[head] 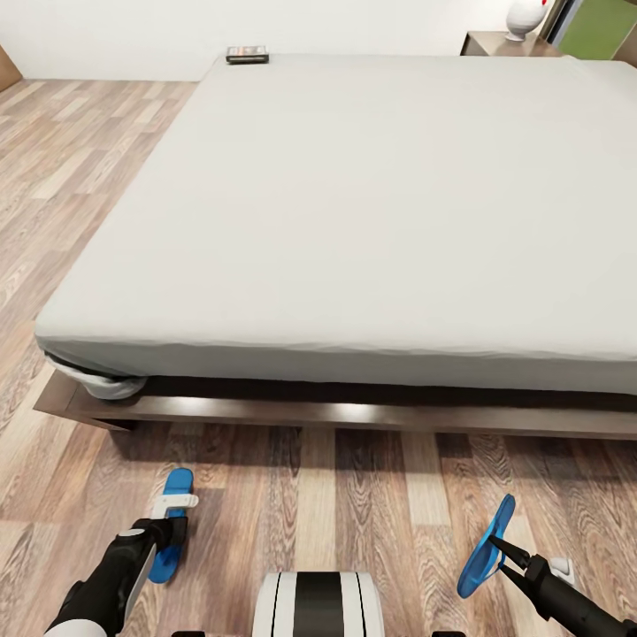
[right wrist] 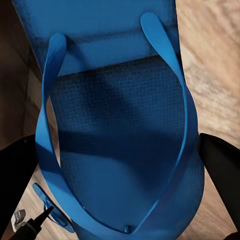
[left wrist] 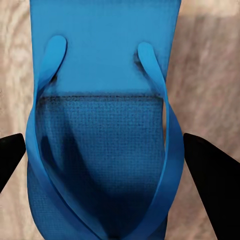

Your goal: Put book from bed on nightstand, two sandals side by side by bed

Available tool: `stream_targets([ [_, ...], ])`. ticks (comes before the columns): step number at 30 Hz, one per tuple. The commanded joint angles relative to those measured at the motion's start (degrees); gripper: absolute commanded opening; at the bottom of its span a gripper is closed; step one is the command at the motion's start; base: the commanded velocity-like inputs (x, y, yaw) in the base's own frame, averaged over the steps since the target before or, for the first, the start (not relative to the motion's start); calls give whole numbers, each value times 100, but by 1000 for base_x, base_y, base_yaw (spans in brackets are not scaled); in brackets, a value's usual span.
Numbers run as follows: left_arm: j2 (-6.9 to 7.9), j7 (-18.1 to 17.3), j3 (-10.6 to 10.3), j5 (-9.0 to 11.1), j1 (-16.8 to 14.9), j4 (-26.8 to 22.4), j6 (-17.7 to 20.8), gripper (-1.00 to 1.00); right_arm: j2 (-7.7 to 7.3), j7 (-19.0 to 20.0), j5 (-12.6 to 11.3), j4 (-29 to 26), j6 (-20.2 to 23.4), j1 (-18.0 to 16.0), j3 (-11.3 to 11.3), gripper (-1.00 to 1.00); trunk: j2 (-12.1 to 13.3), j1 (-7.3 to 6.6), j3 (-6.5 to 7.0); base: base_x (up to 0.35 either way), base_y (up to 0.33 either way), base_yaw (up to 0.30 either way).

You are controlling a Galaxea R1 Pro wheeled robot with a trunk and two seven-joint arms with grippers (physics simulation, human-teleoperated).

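Observation:
The bed (head: 354, 203) takes up the middle of the head view, and the book (head: 247, 54) lies at its far left corner. A nightstand (head: 495, 42) stands beyond the far right corner. One blue sandal (head: 177, 485) is held up off the floor at the bed's foot. My left gripper (head: 168, 533) is over it, with the fingers (left wrist: 210, 175) against both sides of the sandal (left wrist: 100, 75). The second sandal (head: 485, 548) is raised and tipped on edge at the right, and my right gripper (head: 502, 547) is shut on its sides (right wrist: 120, 125).
The dark wooden bed frame (head: 265, 409) juts out low over the plank floor (head: 354, 495) just ahead of both sandals. A white vase (head: 524, 18) stands on the nightstand. My own base (head: 318, 606) sits between the arms.

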Motion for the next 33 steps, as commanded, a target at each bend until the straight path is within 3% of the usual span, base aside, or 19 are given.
stream_targets([
  [1,-1,-53,33,-57,-1,-11,20,-100,0,14,-16,3,35,-2,-11,-100,-1,-1,-3,0,0,0],
  [33,14,-53,77,-43,-1,0,-146,-100,0,14,-16,0,35,-2,-11,-100,-1,-1,-3,0,34,0],
])
